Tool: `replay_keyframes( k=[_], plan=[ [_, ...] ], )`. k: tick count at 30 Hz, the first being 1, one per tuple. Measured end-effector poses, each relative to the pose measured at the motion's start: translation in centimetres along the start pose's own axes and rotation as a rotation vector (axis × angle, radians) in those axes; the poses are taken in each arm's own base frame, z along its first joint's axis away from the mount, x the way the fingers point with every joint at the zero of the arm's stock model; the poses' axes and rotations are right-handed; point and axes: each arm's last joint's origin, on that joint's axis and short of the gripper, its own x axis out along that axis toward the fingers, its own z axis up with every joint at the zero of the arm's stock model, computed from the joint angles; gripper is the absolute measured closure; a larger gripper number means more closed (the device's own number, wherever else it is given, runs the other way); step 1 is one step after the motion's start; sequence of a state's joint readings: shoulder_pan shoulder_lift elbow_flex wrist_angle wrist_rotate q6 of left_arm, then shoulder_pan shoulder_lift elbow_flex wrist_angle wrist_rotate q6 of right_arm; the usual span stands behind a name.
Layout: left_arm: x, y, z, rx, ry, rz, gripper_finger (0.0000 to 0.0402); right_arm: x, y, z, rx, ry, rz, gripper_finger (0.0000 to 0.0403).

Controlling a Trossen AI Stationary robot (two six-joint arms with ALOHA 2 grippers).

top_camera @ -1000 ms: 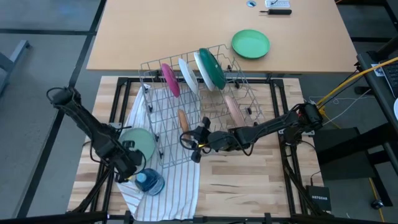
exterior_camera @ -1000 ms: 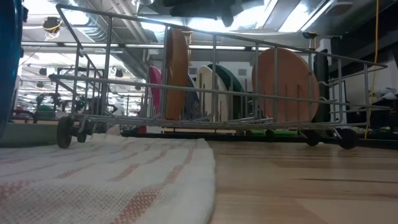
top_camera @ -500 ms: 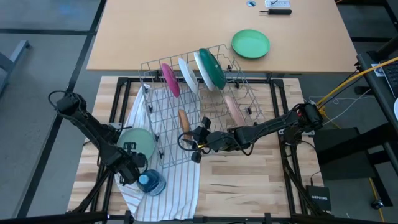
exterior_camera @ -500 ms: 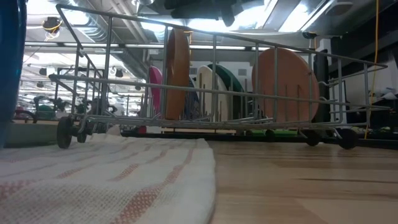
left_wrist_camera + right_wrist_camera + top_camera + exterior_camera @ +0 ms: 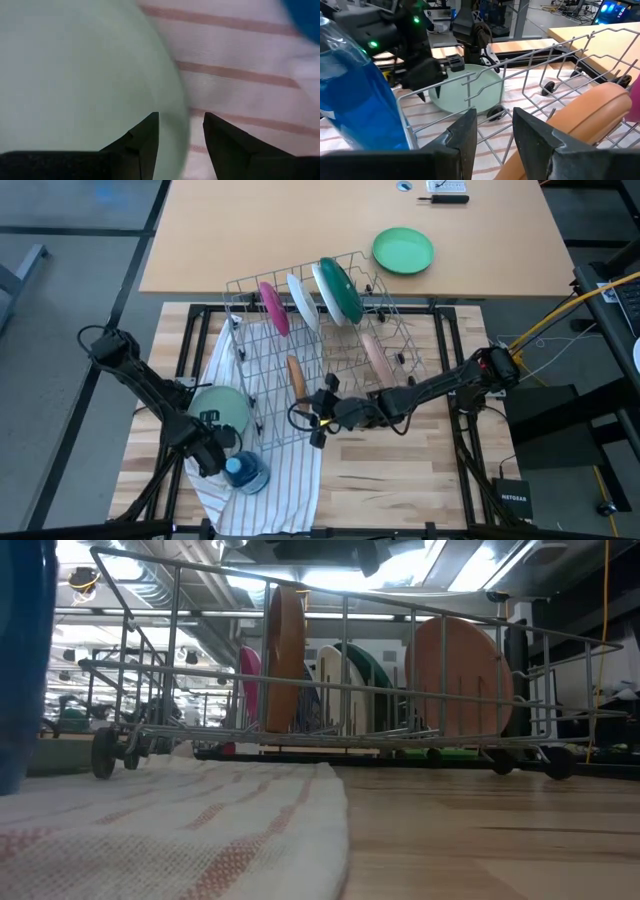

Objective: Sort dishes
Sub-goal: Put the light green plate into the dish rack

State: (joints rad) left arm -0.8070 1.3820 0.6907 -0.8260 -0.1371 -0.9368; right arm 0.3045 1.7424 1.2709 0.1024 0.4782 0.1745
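High view showed you a wire dish rack (image 5: pixel 318 340) at centre frame, holding the magenta plate (image 5: pixel 272 307), two white plates, the dark green plate (image 5: pixel 337 290), the pale pink plate (image 5: pixel 376 356) and the brown plate (image 5: pixel 295 375) on edge. At lower left, the pale mint plate (image 5: pixel 222 409) lay flat on a striped towel (image 5: pixel 270 480), just beside a blue container (image 5: pixel 243 473).

Your left gripper (image 5: pixel 208 457) sat at that plate's near rim, fingers apart with the rim between them, not yet clenched. Your right gripper (image 5: pixel 320 418) hovered at the rack's lower edge near the brown plate, fingers parted and grasping nothing.

Risk, as a judgement: closing on so thin a rim could let the plate slip or drag the towel, and the container could be knocked over.

Left wrist view alone showed the mint rim between the fingers (image 5: pixel 142 145). Right wrist view alone showed the left gripper (image 5: pixel 427 75) from across the rack. Low view showed plates upright, but neither gripper.
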Motion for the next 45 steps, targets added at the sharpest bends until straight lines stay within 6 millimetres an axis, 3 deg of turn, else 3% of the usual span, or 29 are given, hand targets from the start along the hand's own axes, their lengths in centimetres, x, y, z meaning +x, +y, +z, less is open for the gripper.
replay_keyframes(
  k=[9, 18, 22, 34, 45],
  plan=[
    [1.1, 0.9, -0.8, -0.05, 0.024, 0.042, 0.0266, -0.1, 0.1, 0.0, -0.002, -0.002, -0.004, 0.0274],
    [0.9, 0.9, -0.7, -0.052, 0.016, 0.041, 0.0385, -0.1, 0.1, 0.0, -0.001, -0.002, -0.004, 0.0274],
    [0.1, 1.0, -0.6, -0.06, -0.002, 0.018, 0.0389, -0.1, 0.1, 0.0, -0.001, -0.005, -0.013, 0.0274],
    [-7.4, 2.3, -0.4, -0.179, -0.035, -0.076, 0.04, -0.3, 0.0, 0.2, -0.05, -0.012, -0.031, 0.0274],
    [-15.6, 5.1, -0.8, -0.324, -0.251, -0.341, 0.0401, -3.9, -0.1, 2.1, -0.129, -0.022, -0.13, 0.0274]
  ],
)
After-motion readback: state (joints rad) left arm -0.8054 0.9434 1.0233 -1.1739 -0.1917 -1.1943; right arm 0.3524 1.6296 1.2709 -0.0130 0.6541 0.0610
